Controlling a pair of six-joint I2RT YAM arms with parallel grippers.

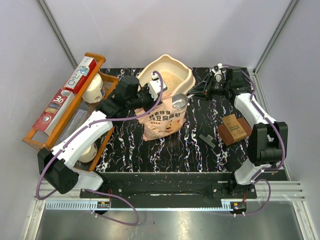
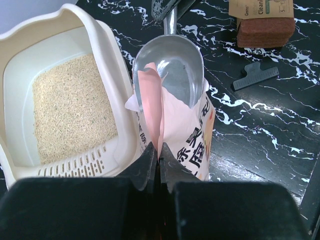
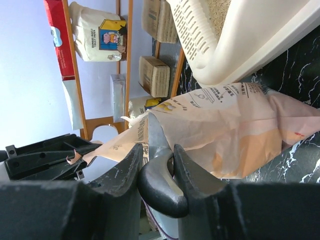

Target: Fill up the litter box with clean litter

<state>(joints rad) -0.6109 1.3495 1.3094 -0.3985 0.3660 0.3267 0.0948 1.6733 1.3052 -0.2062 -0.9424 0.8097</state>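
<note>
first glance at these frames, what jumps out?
The pink bag standing at centre, its top edge pinched by the left hand while the right hand holds a shiny metal scoop at its mouth. Just behind it, the cream litter box already has a layer of pale litter across its floor. An orange rack stands at far left.

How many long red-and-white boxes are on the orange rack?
2. One red-and-white box lies at the far end of the orange rack; the other lies nearer, along its left side. The left arm covers part of the rack, so more may be hidden.
</note>
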